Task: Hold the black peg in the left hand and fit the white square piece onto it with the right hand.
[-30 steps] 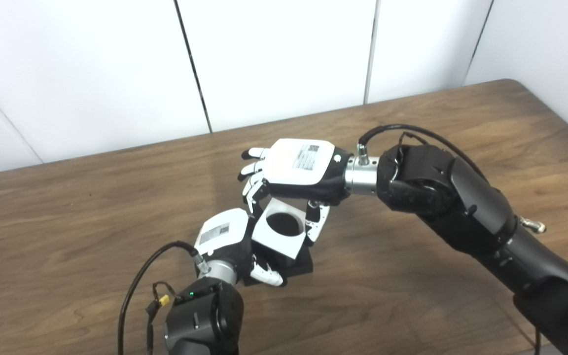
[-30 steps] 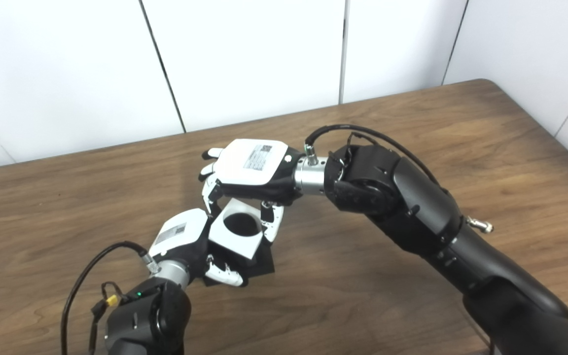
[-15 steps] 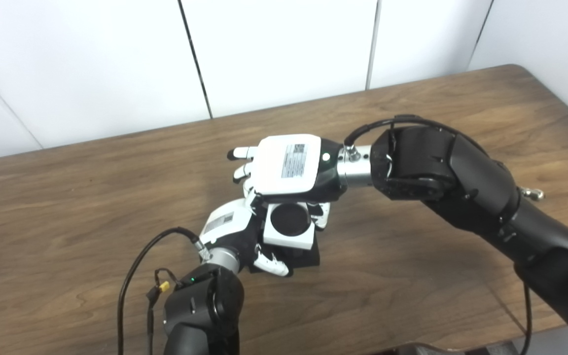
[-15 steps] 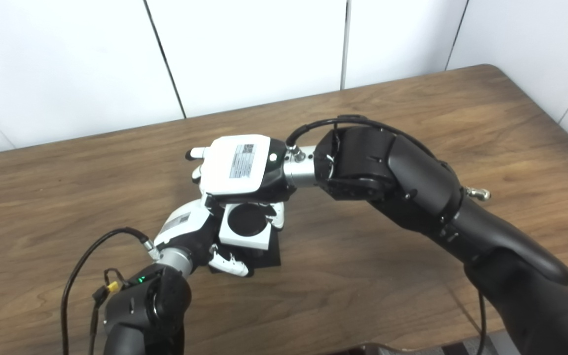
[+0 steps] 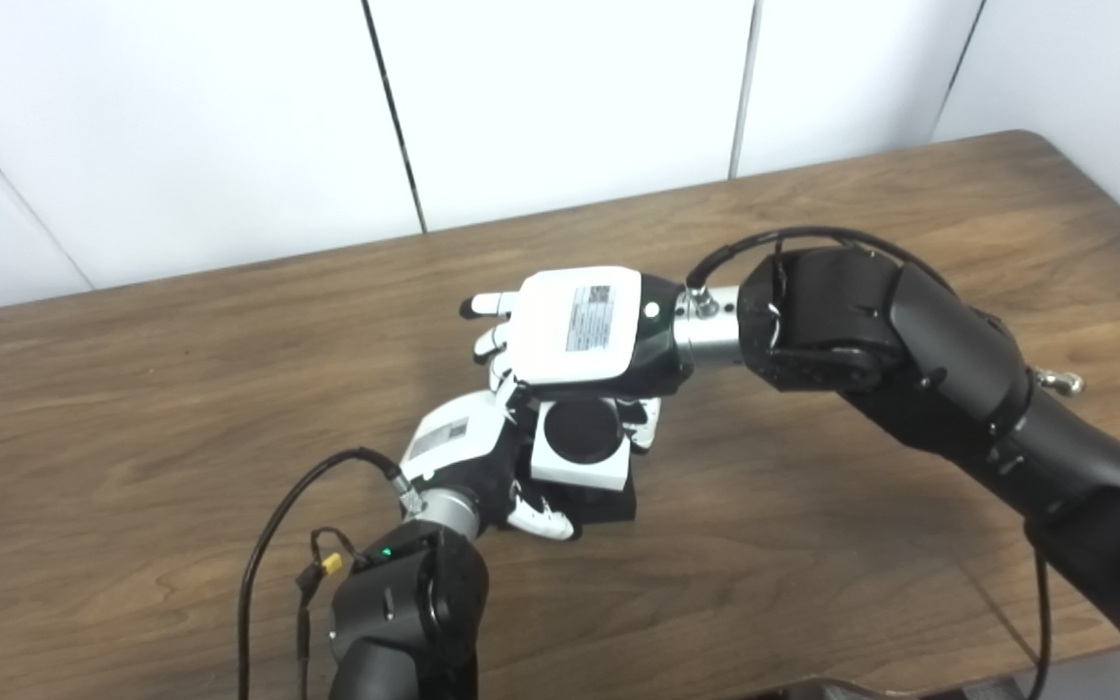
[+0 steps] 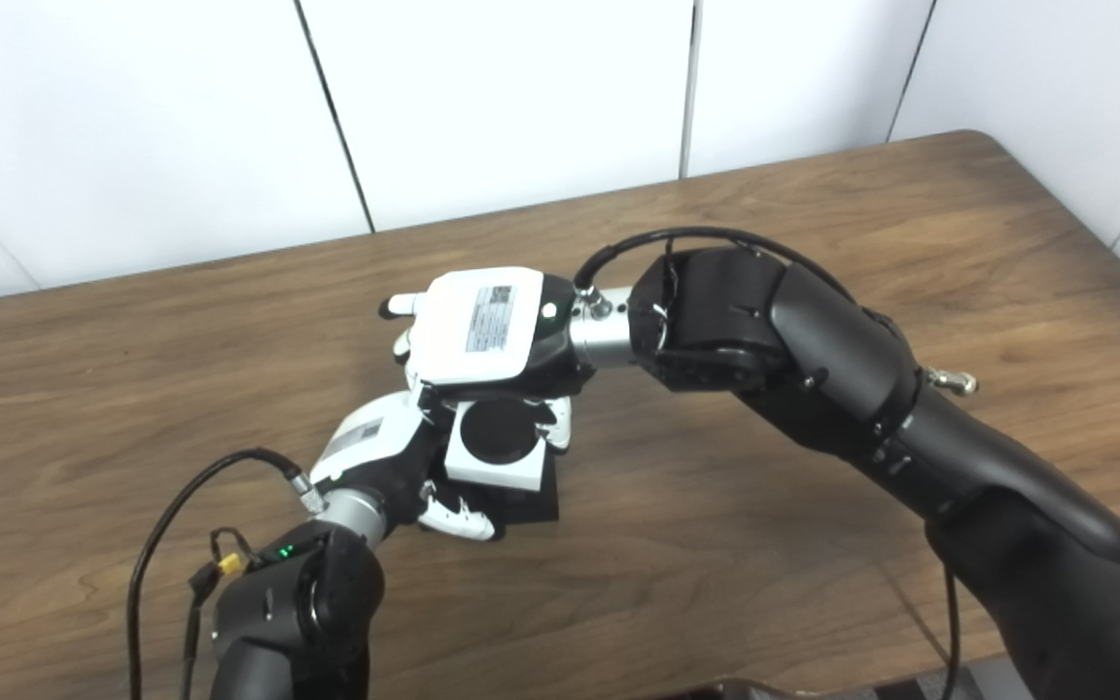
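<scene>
1. A brown wooden table (image 5: 181, 389) with dark grain is filling most of both views, its rounded far right corner showing near the wall.
2. White wall panels (image 5: 560, 97) are standing just behind the table's far edge, with thin dark seams (image 5: 395, 117) running down between them.
3. Even, soft light is falling across the tabletop, leaving faint shadows on the wood.
</scene>
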